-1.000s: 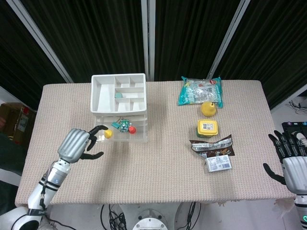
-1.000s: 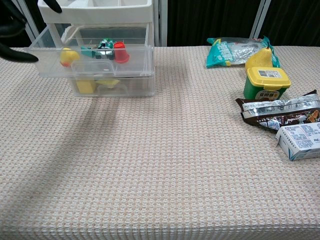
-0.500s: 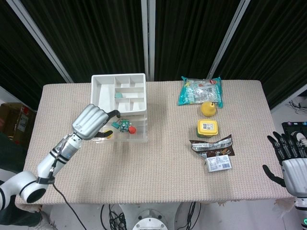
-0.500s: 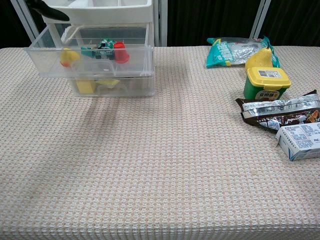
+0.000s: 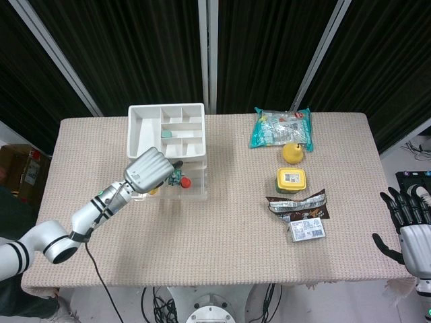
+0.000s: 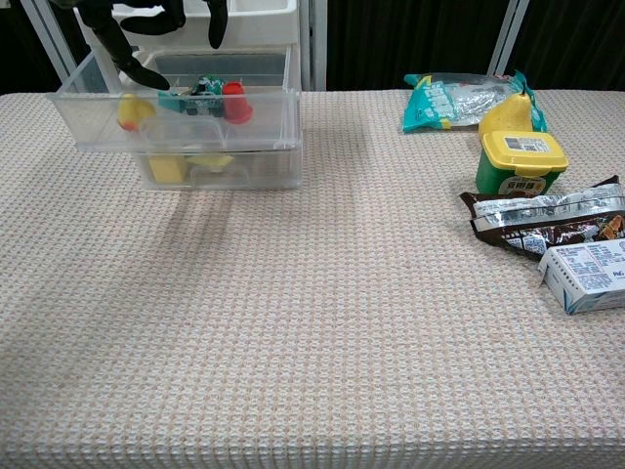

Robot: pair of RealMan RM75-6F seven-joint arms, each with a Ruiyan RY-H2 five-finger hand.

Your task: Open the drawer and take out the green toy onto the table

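The left hand hangs over the open drawer at the desk's far left, fingers spread, empty, above the green toy. The right hand rests open off the desk's right edge.

Clear drawer pulled open; green toy inside, apparently lying flat beside a red piece.

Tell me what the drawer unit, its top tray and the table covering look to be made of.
Drawer unit: clear, glossy plastic by the look; the toys show through its walls. Top tray: opaque white plastic, probably, with smooth moulded dividers. Table covering: beige woven or waffle-textured fabric, matte, with a regular grid of bumps.
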